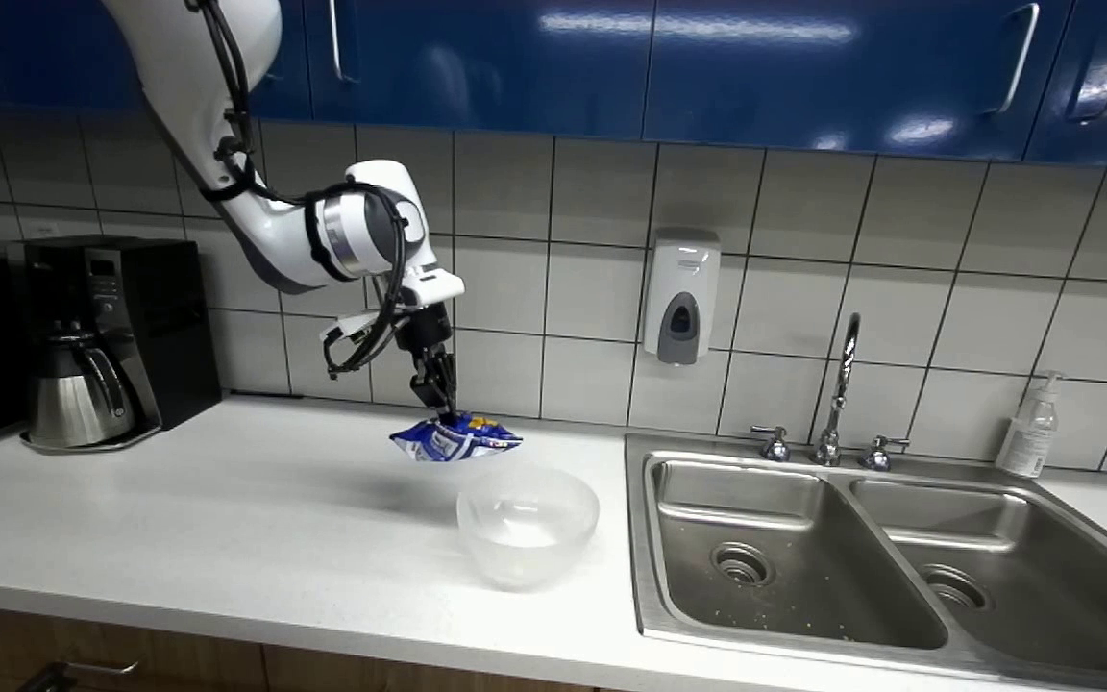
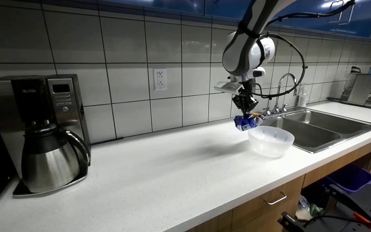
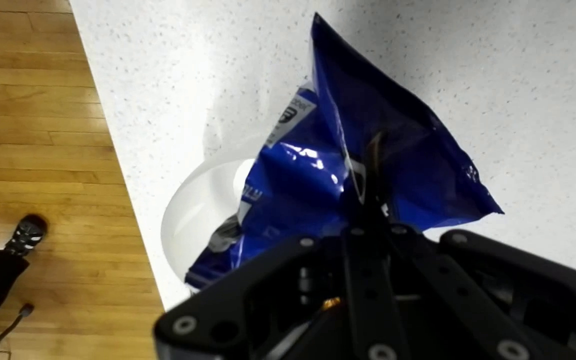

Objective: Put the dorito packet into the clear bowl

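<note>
A glossy, crinkled blue snack packet (image 1: 453,440) is pinched between the closed jaws and held in the air, near centre frame in an exterior view. Just below it and to the right, a round, translucent bowl (image 1: 528,543) is set on the speckled white bench (image 1: 227,519), into which, at lower right, a double stainless-steel sink (image 1: 645,538) is sunk.

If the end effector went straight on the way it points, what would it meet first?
Probably the counter beside the bowl: the end effector points down. The packet it holds might catch the bowl first, though; depth is unclear.
</note>
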Robot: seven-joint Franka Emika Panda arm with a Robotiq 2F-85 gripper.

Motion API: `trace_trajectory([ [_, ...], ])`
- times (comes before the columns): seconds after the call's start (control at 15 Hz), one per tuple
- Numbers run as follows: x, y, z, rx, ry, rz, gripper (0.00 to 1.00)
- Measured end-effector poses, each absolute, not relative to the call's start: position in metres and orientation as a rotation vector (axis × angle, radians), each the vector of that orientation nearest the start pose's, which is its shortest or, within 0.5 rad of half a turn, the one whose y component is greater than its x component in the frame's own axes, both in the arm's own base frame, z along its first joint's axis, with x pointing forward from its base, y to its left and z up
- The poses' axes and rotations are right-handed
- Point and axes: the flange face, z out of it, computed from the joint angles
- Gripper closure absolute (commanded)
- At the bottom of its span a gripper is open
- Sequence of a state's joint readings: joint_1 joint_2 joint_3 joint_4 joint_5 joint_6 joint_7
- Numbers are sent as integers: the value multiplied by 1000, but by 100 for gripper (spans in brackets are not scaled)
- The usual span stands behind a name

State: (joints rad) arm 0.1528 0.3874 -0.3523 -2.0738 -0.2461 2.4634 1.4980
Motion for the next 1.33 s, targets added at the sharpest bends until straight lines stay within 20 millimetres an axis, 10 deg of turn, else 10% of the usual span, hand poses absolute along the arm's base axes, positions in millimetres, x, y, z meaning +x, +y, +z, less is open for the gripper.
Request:
trace_trajectory([
  [0.73, 558, -195, 243, -2293, 2544, -262, 100],
  [1.13, 553, -222, 202, -2234, 2677, -213, 100],
  [1.33, 557, -224, 179, -2213, 2724, -202, 66],
])
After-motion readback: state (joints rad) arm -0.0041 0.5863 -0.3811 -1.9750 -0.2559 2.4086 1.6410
